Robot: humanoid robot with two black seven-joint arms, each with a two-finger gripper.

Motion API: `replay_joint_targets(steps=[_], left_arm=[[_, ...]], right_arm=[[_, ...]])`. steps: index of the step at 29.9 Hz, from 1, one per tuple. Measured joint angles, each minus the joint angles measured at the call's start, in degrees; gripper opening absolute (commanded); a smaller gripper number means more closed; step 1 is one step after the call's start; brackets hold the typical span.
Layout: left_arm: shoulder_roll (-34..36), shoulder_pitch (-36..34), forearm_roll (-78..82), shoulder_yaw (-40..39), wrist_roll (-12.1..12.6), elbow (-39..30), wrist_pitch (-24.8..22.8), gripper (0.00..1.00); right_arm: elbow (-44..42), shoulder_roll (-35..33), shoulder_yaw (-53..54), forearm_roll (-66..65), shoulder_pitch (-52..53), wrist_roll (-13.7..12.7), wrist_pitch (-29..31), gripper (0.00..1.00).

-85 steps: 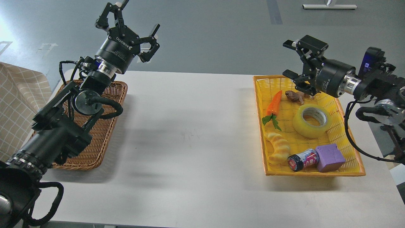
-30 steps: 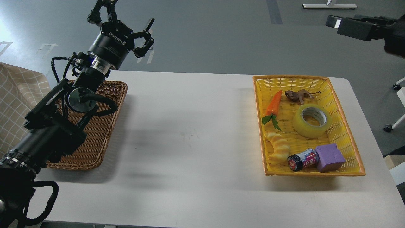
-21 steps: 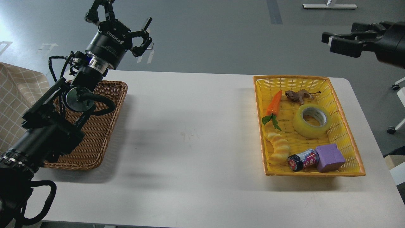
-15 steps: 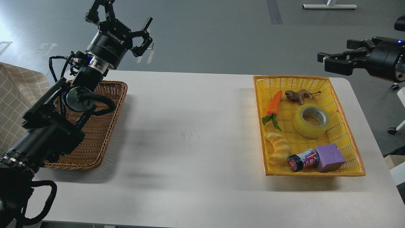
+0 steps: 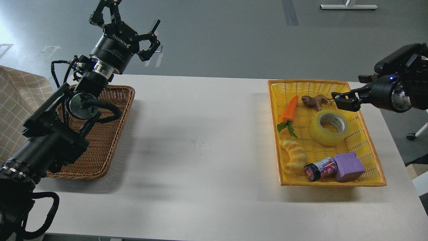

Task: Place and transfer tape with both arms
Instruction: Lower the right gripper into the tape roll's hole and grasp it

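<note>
The tape (image 5: 327,128), a translucent yellow roll with a grey-white core, lies flat in the yellow basket (image 5: 367,147) at the right of the white table. My right gripper (image 5: 347,97) hovers over the basket's far right rim, just above and right of the tape, with its fingers spread, open and empty. My left gripper (image 5: 128,20) is raised high beyond the table's far left edge, above the brown wicker basket (image 5: 110,134), with its fingers spread, open and empty.
The yellow basket also holds a toy carrot (image 5: 289,108), a small brown animal figure (image 5: 314,101), a croissant-shaped toy (image 5: 294,155), a dark-lidded jar (image 5: 320,169) and a purple block (image 5: 349,166). A checked cloth (image 5: 16,110) hangs at far left.
My right gripper lifted away up and to the right, then came back down to the basket's far right rim. My left gripper rose slightly and shifted left. The tape has not moved.
</note>
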Motion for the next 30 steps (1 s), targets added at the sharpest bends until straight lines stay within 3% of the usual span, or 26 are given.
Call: replay_joint_targets(steps=[13, 18, 30], left_arm=[[-0.3, 0.2, 0.0, 0.0, 0.0, 0.0, 0.0, 0.98], [-0.3, 0.2, 0.0, 0.0, 0.0, 0.0, 0.0, 0.98], [-0.3, 0.3, 0.0, 0.0, 0.0, 0.0, 0.0, 0.98]], right_arm=[[-11.7, 3.2, -6.4, -0.1, -0.2, 0.0, 0.0, 0.92], [-14.8, 5.8, -6.4, 0.1, -0.2, -0.2, 0.0, 0.86], [-21.2, 11.5, -6.1, 0.2, 0.0, -0.7, 0.0, 0.82]])
